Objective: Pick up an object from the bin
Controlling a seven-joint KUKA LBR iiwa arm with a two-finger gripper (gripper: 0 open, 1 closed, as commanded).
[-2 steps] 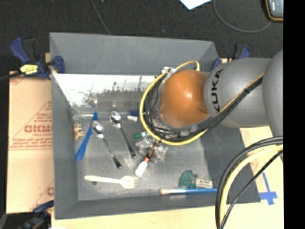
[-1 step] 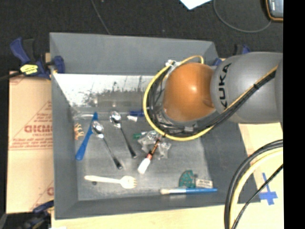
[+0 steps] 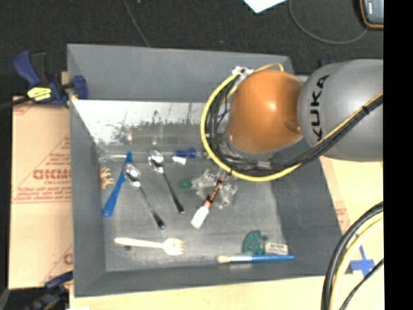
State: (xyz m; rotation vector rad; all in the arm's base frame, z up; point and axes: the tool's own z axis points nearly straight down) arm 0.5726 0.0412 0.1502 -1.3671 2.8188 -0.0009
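My gripper (image 3: 219, 172) hangs low over the middle of the bin, mostly hidden under the arm's orange cover. Right below it lies a clear plastic piece (image 3: 217, 192). A thin marker with a white cap (image 3: 201, 216) slants out from under that piece toward the front. A small green thing (image 3: 186, 185) lies just to the left, and a small blue thing (image 3: 186, 154) sits near the back wall. I cannot tell whether the gripper touches the clear piece or the marker.
Two metal spoons with black handles (image 3: 143, 196) (image 3: 167, 183) lie left of centre, beside a blue-handled tool (image 3: 115, 187) and a small brown thing (image 3: 104, 177). A white plastic fork (image 3: 151, 244), a green object (image 3: 253, 241) and a blue paintbrush (image 3: 256, 258) lie along the front.
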